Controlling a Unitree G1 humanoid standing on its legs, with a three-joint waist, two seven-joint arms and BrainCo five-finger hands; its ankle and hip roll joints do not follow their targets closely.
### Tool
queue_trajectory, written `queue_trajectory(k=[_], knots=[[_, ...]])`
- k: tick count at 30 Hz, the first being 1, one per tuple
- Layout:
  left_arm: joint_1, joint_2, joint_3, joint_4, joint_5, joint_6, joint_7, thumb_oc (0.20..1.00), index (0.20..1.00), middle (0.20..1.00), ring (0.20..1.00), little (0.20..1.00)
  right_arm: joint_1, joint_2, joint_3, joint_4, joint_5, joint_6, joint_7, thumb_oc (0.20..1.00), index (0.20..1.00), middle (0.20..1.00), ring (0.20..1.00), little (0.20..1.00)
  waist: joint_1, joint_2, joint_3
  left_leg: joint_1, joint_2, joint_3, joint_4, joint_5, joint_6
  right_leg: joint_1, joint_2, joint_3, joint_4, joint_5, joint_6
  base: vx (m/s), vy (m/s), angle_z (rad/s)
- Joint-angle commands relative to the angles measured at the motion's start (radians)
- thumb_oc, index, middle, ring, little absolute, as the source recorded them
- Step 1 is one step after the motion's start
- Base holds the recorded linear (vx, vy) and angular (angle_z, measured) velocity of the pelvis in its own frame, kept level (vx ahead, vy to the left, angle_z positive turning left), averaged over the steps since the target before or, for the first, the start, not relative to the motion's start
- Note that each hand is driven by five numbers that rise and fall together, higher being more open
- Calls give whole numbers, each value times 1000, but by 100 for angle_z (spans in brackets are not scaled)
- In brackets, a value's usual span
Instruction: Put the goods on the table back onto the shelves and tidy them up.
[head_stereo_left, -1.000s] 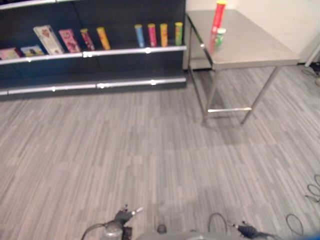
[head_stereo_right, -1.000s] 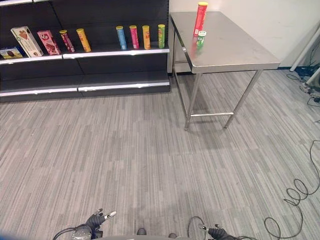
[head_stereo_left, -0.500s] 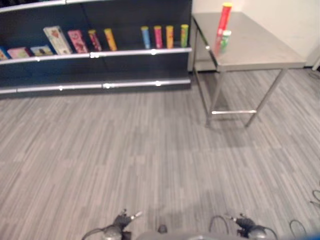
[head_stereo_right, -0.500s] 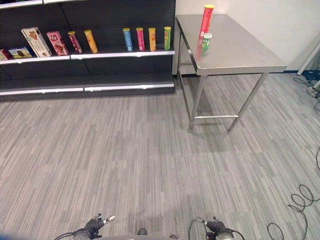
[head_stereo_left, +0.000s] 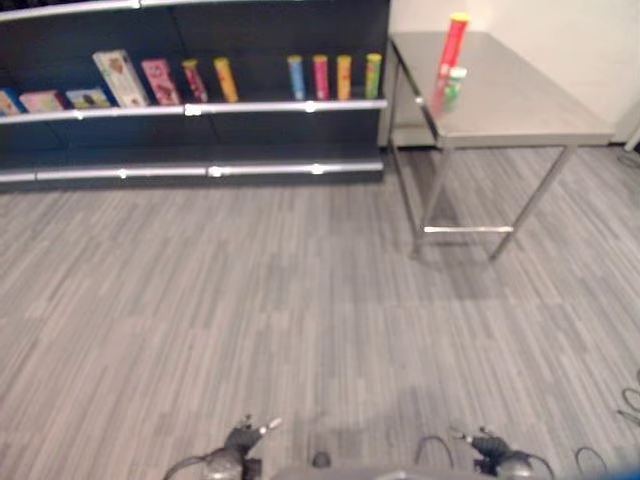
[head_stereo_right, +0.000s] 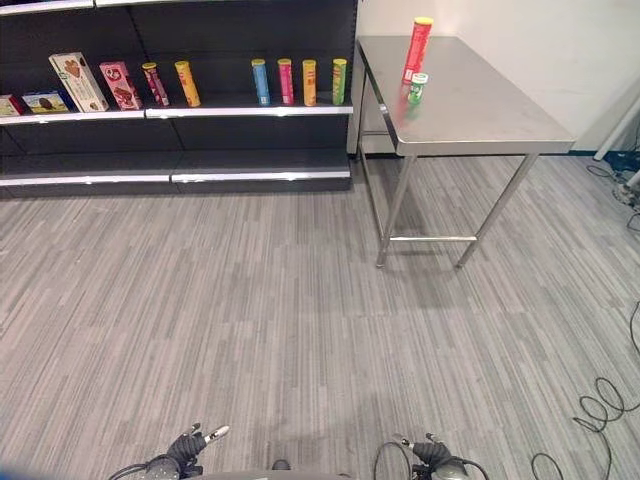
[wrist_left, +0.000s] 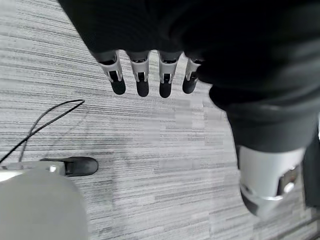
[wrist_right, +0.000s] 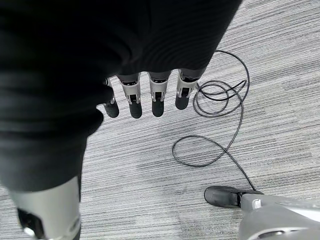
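Note:
A tall red can (head_stereo_right: 417, 48) stands upright near the middle of the left edge of the steel table (head_stereo_right: 480, 115), at the upper right. A small green bottle (head_stereo_right: 417, 88) stands just in front of it. Both are far from me across the grey floor. My left hand (head_stereo_right: 190, 445) and right hand (head_stereo_right: 432, 452) hang low at the bottom edge of the eye views. In the wrist views the left hand (wrist_left: 141, 75) and right hand (wrist_right: 157, 97) have straight fingers pointing at the floor, holding nothing.
Dark shelves (head_stereo_right: 200, 178) run along the back left, ending beside the table. On the upper shelf stand a blue, a pink, an orange and a green can (head_stereo_right: 300, 82), two leaning cans (head_stereo_right: 170, 84) and boxes (head_stereo_right: 80, 82). Open floor lies between me and them.
The whole picture has shifted a little, so the camera has moved. The goods on the table and shelf stand as before. Both hands stay low and open.

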Motion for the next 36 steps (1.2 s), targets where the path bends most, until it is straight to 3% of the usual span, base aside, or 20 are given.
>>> queue_trajectory(k=[1,6,9,12,15,18,20,21,22,25,26,27,28,29,30,31,32,33,34,36], knots=[[-79,23,24,7,-27,-32,10,1000,1000,1000,1000,1000,-52,-13,38,-7,-20,-12,-2,1000,1000,1000,1000,1000,29,-58,18,13,38,-83,19,-129,-54,-58,-148,-6,41,-35,142,1,51,-1],[-82,28,27,-10,-41,-36,9,1000,1000,1000,1000,1000,-60,-13,34,-9,-20,-10,-3,1000,1000,1000,1000,1000,37,-64,29,-30,10,-85,66,-147,-34,-94,-177,4,79,-33,157,7,112,-6],[-83,34,34,-15,-51,-34,6,1000,1000,1000,1000,1000,-64,-14,25,-12,-20,-7,-1,1000,1000,1000,1000,1000,44,-61,45,-49,-15,-87,103,-173,-8,-141,-213,18,170,-41,173,27,203,-6],[-81,44,44,-36,-58,-31,3,1000,1000,1000,1000,1000,-63,-19,12,-29,-15,-6,2,1000,1000,1000,1000,1000,41,-50,84,-43,-57,-97,144,-205,37,-256,-273,55,414,58,174,53,224,-24],[-83,51,41,-44,-64,-31,0,1000,1000,1000,1000,1000,-48,-15,6,-36,-1,-12,-1,1000,1000,1000,1000,1000,34,-40,102,-31,-48,-115,157,-218,46,-320,-273,62,526,88,147,143,87,8],[-83,61,37,-54,-63,-30,0,1000,1000,1000,1000,1000,-45,-16,6,-40,3,-12,-1,1000,1000,1000,1000,1000,24,-40,106,2,-29,-121,132,-230,39,-364,-239,27,466,57,134,260,-27,13],[-81,60,39,-66,-76,-32,3,1000,1000,1000,1000,1000,-47,-12,15,-49,19,-17,-4,1000,1000,1000,1000,1000,-13,-59,116,83,-12,-158,107,-274,21,-435,-152,-11,212,79,167,468,-114,-11],[-80,60,40,-66,-76,-32,3,1000,1000,1000,1000,1000,-47,-12,15,-49,19,-17,-4,1000,1000,1000,1000,1000,-13,-54,117,88,-6,-158,106,-277,20,-430,-146,-13,208,79,166,518,-87,-8],[-85,56,41,-62,-74,-30,3,1000,1000,1000,1000,1000,-44,-12,14,-50,22,-18,-7,1000,1000,1000,1000,1000,-29,-62,114,127,-1,-174,93,-292,10,-460,-106,-47,114,104,183,292,-37,2],[-92,53,38,-64,-73,-33,1,1000,1000,1000,1000,1000,-39,-12,13,-45,19,-19,-10,1000,1000,1000,1000,1000,-41,-64,105,169,11,-194,88,-294,-5,-471,-74,-95,69,125,178,471,-74,23],[-87,52,27,-84,-66,-37,-7,1000,1000,1000,1000,1000,-15,-16,8,-45,19,-22,-7,1000,1000,1000,1000,1000,-44,-69,83,196,33,-215,106,-289,-29,-431,-68,-111,47,127,159,694,-177,65],[-79,50,27,-96,-74,-38,-6,1000,1000,1000,1000,1000,-4,-15,9,-45,19,-23,-5,1000,1000,1000,1000,1000,-44,-57,69,206,65,-219,136,-274,-43,-415,-47,-111,63,123,138,505,-149,76],[-79,50,28,-96,-74,-38,-6,1000,1000,1000,1000,1000,-4,-14,9,-45,19,-23,-5,1000,1000,1000,1000,1000,-48,-62,67,201,59,-223,136,-270,-43,-418,-54,-112,63,124,139,497,-138,84],[-83,52,23,-117,-83,-33,-7,1000,1000,1000,1000,1000,-5,-16,1,-38,26,-19,-8,1000,1000,1000,1000,1000,-46,-43,52,184,92,-218,234,-197,-77,-385,-33,-111,75,113,124,273,-69,64],[-83,53,23,-117,-83,-33,-7,1000,1000,1000,1000,1000,-5,-16,1,-37,26,-19,-8,1000,1000,1000,1000,1000,-51,-49,50,178,85,-224,234,-192,-76,-388,-41,-112,75,115,125,555,-126,40],[-76,50,22,-135,-96,-33,-10,1000,1000,1000,1000,1000,3,-15,0,-32,42,-26,-9,1000,1000,1000,1000,1000,-46,-37,49,118,111,-188,411,-66,-120,-325,-32,-125,73,87,94,252,-55,27],[-77,51,23,-135,-96,-33,-10,1000,1000,1000,1000,1000,3,-14,0,-32,42,-26,-9,1000,1000,1000,1000,1000,-50,-43,46,112,104,-192,410,-61,-119,-329,-40,-126,73,88,95,418,-114,18],[-79,52,26,-136,-105,-34,-7,1000,1000,1000,1000,1000,0,-15,5,-33,49,-31,-11,1000,1000,1000,1000,1000,-44,-43,52,67,118,-155,519,-6,-126,-295,-28,-129,69,64,69,360,-165,7],[-76,55,36,-153,-114,-29,-9,1000,1000,1000,1000,1000,-10,-17,15,-34,53,-31,-16,1000,1000,1000,1000,1000,-30,-54,67,-6,143,-84,676,43,-101,-230,-13,-121,46,33,38,490,-235,-13],[-78,58,37,-154,-114,-27,-7,1000,1000,1000,1000,1000,-22,-16,19,-36,55,-29,-18,1000,1000,1000,1000,1000,-21,-69,78,-54,154,-54,754,53,-85,-199,-18,-112,32,23,28,315,-142,-32]])
